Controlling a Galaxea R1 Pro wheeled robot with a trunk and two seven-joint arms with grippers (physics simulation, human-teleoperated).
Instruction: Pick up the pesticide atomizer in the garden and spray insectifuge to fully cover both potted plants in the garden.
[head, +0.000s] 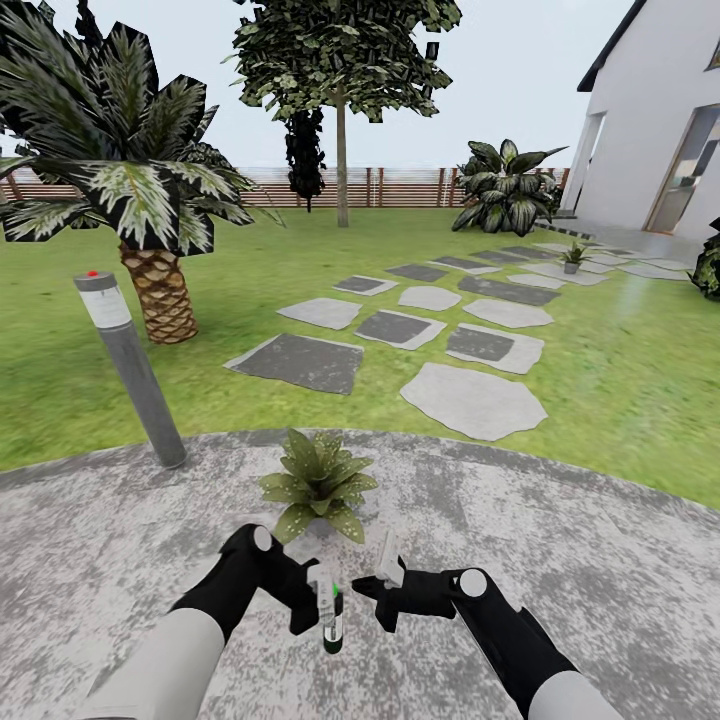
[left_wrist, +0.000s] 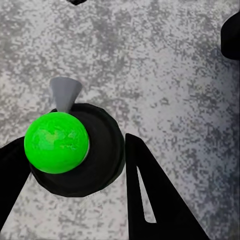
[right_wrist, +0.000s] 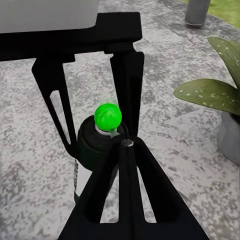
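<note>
The pesticide atomizer is a slim, dark cylinder with a pale label and a glossy bright green rounded cap; it stands upright over the speckled grey gravel patio, held between the two black fingers of the left gripper, which pinch its body from either side. From the left wrist camera the cap reads as a smooth green ball above a round black shoulder, with a small grey funnel-shaped nozzle jutting out beside it, and a flat black finger on each flank. The right gripper hovers just beside the bottle with its thin, slotted black fingers closed together and nothing between them; its wrist camera looks past them at the atomizer's dark body. Just beyond both grippers sits one potted plant, a low rosette of pointed, pale-speckled leaves. A grey cylindrical post lamp leans at the patio's edge, near a scaly-trunked palm. Irregular grey and white stepping stones cross the lawn toward a second small potted plant, far off by the white house.
</note>
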